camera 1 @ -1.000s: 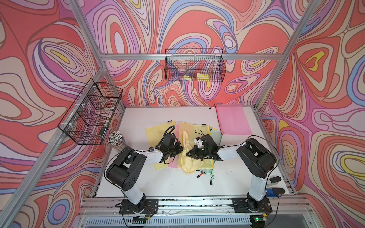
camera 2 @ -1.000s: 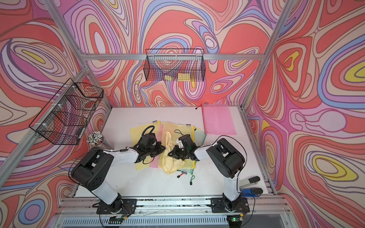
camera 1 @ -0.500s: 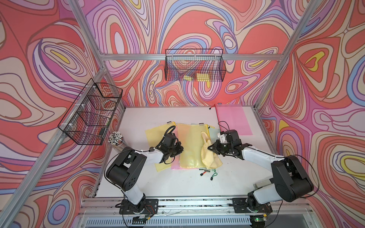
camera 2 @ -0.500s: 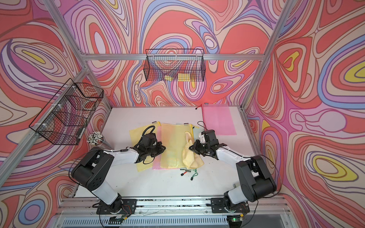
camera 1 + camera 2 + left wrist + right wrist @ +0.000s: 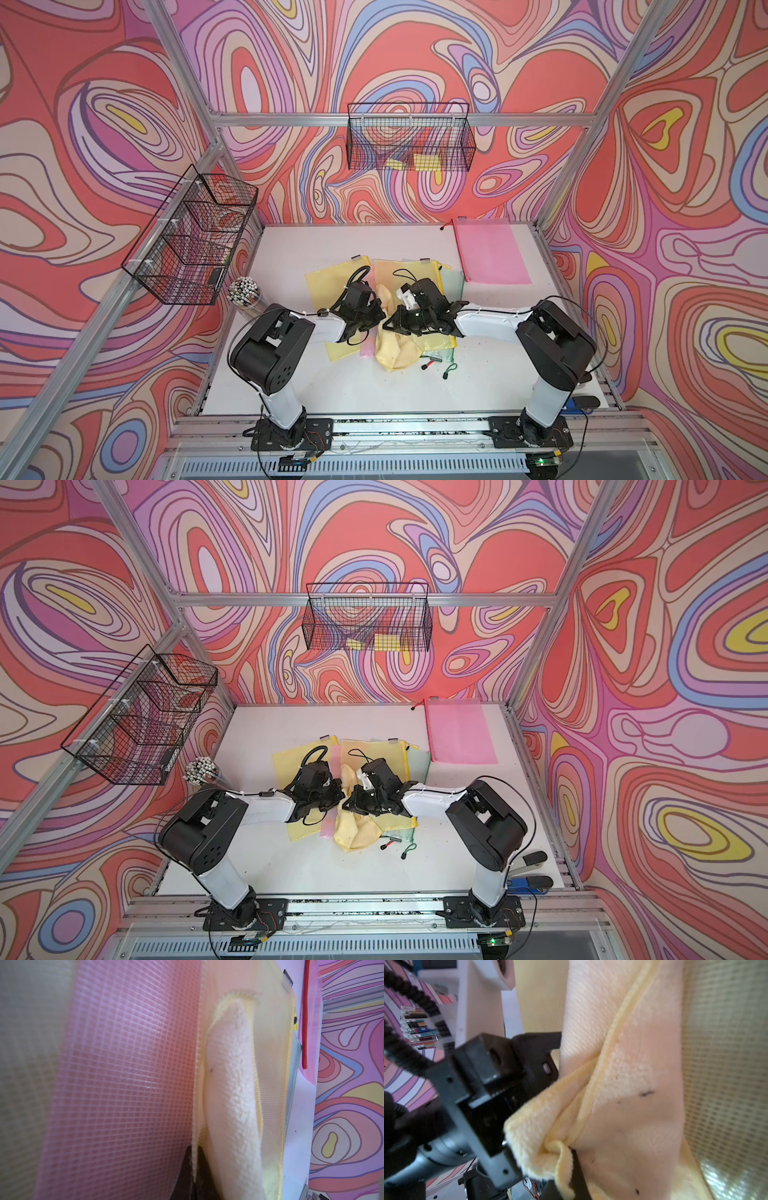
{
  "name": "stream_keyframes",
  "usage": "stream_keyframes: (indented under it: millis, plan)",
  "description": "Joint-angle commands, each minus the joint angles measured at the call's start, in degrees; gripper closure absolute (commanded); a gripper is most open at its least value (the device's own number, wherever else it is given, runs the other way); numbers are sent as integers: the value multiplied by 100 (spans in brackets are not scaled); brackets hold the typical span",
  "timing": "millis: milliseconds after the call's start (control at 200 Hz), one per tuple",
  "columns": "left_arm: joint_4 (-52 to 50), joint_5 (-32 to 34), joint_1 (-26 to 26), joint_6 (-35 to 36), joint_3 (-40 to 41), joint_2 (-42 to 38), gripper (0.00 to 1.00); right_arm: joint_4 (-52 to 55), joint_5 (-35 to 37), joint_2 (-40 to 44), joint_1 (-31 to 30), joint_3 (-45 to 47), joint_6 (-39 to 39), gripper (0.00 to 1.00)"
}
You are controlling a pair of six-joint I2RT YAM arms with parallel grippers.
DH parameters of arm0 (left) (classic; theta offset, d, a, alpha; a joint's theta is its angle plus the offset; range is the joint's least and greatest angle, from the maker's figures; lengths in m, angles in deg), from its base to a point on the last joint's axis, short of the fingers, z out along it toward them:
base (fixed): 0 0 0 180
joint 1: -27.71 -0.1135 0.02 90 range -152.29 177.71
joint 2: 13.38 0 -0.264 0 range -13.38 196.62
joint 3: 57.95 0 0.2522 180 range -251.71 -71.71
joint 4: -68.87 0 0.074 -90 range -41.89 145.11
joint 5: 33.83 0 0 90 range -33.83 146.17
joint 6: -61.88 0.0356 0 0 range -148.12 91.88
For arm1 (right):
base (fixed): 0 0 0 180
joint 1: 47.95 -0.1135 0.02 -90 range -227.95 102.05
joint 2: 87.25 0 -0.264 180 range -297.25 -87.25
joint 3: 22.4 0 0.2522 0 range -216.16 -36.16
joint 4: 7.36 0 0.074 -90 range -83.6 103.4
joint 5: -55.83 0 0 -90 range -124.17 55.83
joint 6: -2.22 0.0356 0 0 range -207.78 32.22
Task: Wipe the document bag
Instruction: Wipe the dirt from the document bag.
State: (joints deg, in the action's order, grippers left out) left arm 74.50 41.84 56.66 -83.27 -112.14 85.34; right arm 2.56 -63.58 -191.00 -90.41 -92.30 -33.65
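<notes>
— Two yellow blocks [image 5: 428,160] lie in our back basket [image 5: 365,137], agreed?
— Agreed. On the surface [image 5: 332,245], our left jaws pinch the document bag [image 5: 272,1064] edge; right jaws pinch the cloth [image 5: 395,353].

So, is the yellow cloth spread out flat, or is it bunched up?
Bunched up. The yellow cloth lies in folds on the yellow document bag, and the right gripper pinches a gathered edge.
</notes>
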Motion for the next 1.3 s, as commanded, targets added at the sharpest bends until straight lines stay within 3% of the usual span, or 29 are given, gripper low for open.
stream_keyframes:
  millis: [0,235,496,701,896,1047,1187,1292]
  plan:
    - [117,19,-14,-65,-32,-2,100,-139,67,-189,-3,-17,127,100]
    - [33,9,-12,-13,-87,-17,100,-245,116,-298,17,566,247,100]
    - [-159,79,-29,119,-88,-115,100,479,506,452,471,1276,-76,100]
    - [-208,88,-69,181,-36,-193,100,1336,579,1502,1754,2051,-720,100]
    - [-193,73,-123,181,35,-239,100,2338,748,2244,2804,1962,-1418,100]
    - [-138,-21,-125,172,19,-187,100,1616,237,2053,2620,1715,-973,100]
    - [-140,-51,-126,172,-18,-177,100,1557,743,1474,1568,767,-855,100]
    - [-162,-73,-124,187,-25,-194,100,981,555,775,1103,271,-578,100]
